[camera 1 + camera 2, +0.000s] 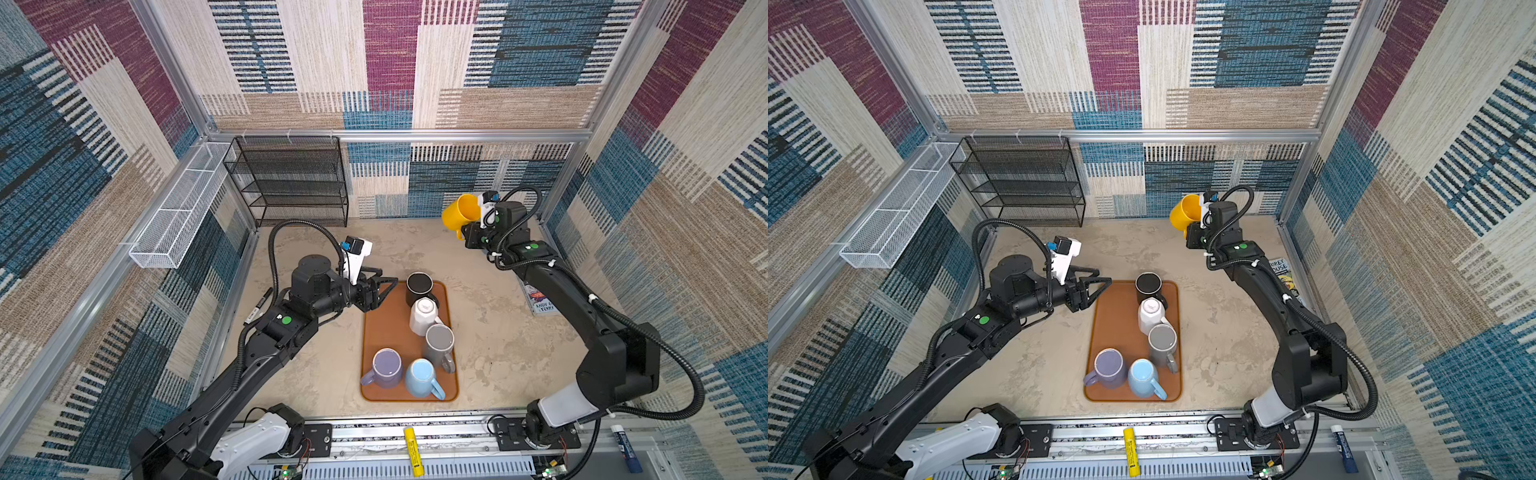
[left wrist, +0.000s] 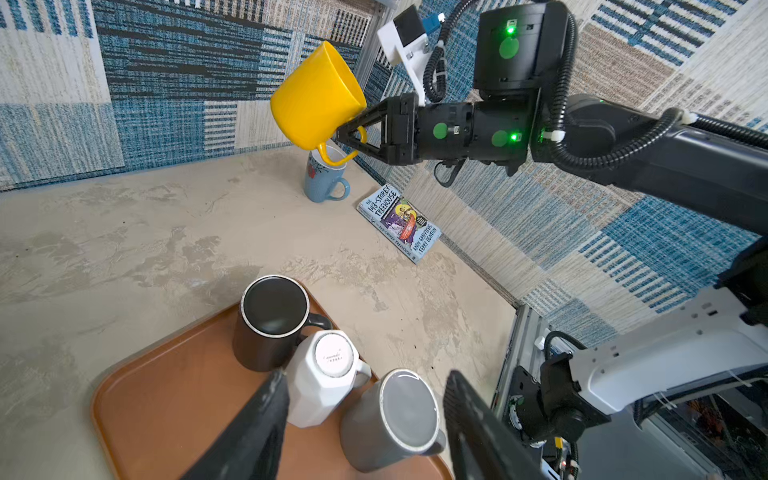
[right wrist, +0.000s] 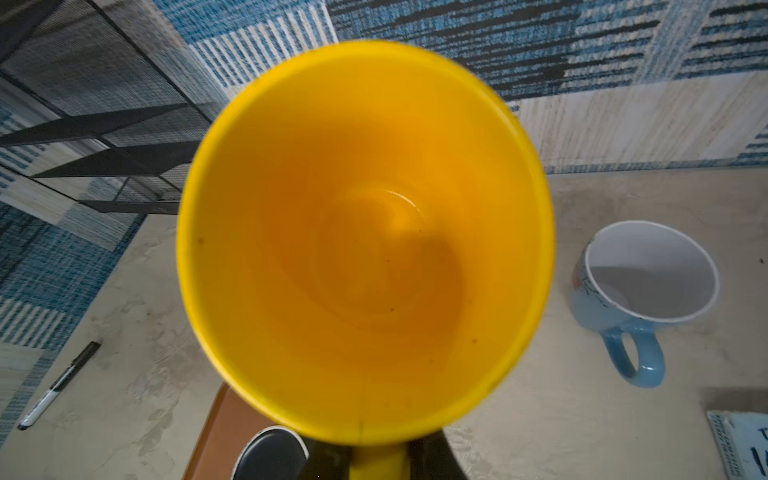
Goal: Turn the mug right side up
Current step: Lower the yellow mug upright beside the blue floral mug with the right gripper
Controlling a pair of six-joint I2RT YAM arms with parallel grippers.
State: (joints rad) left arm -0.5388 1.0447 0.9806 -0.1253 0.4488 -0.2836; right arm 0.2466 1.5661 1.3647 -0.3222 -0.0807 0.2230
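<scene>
Tabletop [image 1: 503,353], seven mugs [image 1: 439,345] (yellow mug [image 1: 459,214] aloft)

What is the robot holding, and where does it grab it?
The right gripper holds the yellow mug by its handle, in the air. The left gripper is open and empty.

Right fingers [image 2: 368,118] clamped together aloft; left fingers [image 2: 266,411] spread apart.

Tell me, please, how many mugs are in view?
7. On the tray: black mug, white mug, grey mug, purple mug, pale-blue mug; in the right gripper, yellow mug; near the book, blue mug.
</scene>
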